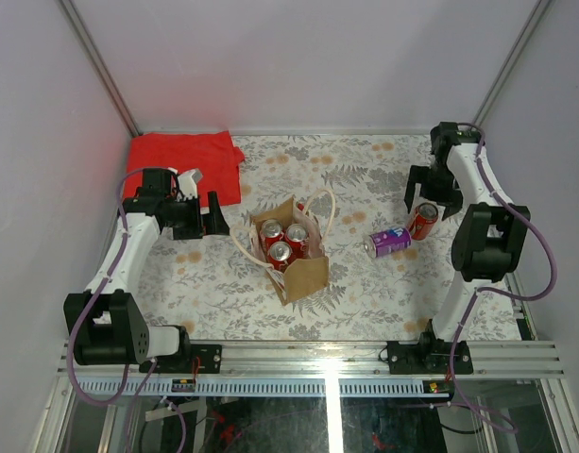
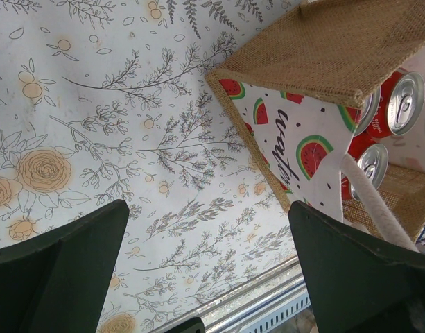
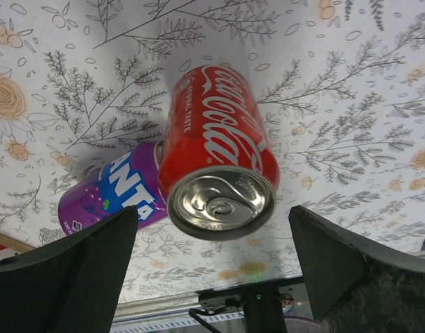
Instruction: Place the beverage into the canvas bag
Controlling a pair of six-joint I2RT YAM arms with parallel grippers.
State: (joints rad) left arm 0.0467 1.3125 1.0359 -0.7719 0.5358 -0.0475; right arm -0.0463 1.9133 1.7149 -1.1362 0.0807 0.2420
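The upright red cola can [image 3: 219,152] stands untouched between the wide-open fingers of the right pincer [image 3: 212,211], its long axis pointing toward that wrist.

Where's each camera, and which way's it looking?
Top: above and behind, looking down on the floral table; left arm and right arm show.
Left wrist: looks down past its open jaws at the tan burlap bag with red cans.
Right wrist: down past its open jaws at the upright red can and lying purple can.
Top and left share the bag.
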